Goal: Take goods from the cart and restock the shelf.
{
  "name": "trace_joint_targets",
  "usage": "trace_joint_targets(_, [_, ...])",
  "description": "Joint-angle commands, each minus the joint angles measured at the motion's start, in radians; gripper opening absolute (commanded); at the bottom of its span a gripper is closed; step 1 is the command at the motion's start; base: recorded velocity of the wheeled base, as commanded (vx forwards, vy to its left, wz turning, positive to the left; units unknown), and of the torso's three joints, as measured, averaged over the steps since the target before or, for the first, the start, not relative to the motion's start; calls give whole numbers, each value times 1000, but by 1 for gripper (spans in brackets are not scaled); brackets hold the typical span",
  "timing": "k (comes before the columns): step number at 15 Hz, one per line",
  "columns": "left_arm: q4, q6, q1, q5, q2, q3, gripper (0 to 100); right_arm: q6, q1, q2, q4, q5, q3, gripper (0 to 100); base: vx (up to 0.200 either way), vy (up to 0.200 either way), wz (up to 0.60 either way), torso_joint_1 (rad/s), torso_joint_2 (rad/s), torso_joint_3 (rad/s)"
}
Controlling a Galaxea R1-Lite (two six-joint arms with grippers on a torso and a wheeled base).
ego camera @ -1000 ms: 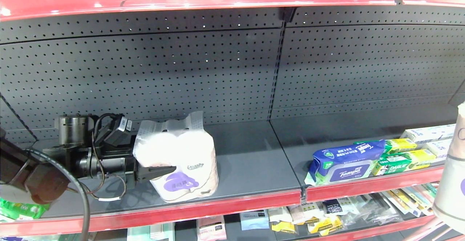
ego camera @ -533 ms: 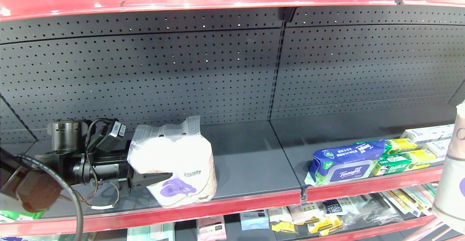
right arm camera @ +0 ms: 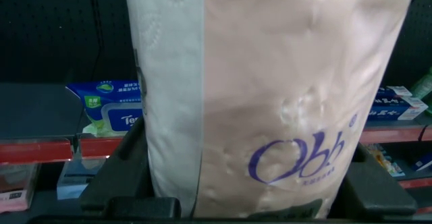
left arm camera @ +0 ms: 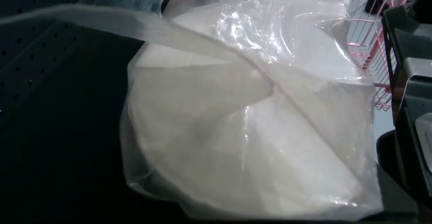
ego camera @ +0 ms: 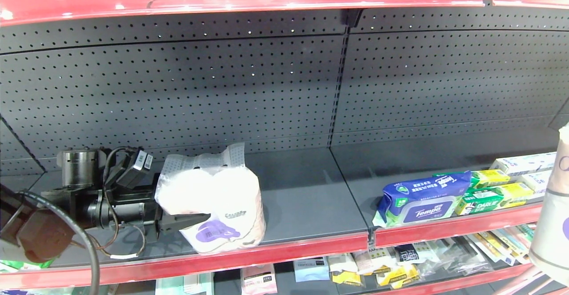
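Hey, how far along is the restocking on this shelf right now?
Done: one toilet roll pack looks set down on the shelf, near its front edge. In hand: the left hand is clamped on that pack, and the right hand grips a second pack off the shelf's right end. Left: release the first, then shelve the second.

Within the last second the left pincer [ego camera: 193, 202] has drawn the pack [ego camera: 224, 188] forward and slightly left, nearer the front lip of the shelf [ego camera: 306, 201]. The pack's base, slightly farther back before, now sits at that lip. Over the final half second neither has shifted much.
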Motion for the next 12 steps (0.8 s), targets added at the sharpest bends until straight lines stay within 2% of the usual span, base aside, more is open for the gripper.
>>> trace_joint_targets(1, [0, -2, -1, 9, 3, -1, 0, 0, 0, 0, 0, 0, 2, 0, 0, 0, 0, 0, 0, 0])
trace_joint_targets(12, [-1, 0, -1, 15, 5, -1, 0, 0, 0, 0, 1, -1, 6, 0, 0, 0, 0, 0, 0, 0])
